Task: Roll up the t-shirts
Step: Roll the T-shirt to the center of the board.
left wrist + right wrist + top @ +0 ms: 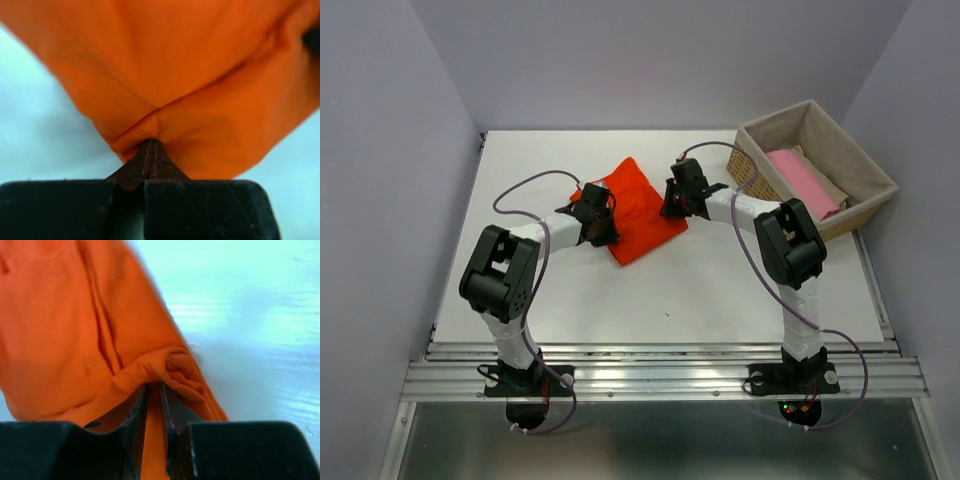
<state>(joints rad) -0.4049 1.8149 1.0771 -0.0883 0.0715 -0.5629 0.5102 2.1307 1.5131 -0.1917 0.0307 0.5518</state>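
White tabletop [700, 290], smooth and matte, edged by a ribbed metal rail [660, 372] along the near side. Carries a rectangular wicker basket [748, 172] (grey cloth lining inside) at the far right corner, set at a slant to the edges. Left of the basket and well apart from it, an orange-red t-shirt [645, 215], folded into a rough diamond, lying on the white surface.

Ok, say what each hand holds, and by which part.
Only the left hand holds the orange-red t-shirt: it pinches a bunched fold at its left edge, while the right hand's fingers are part open on a fold at its right edge.
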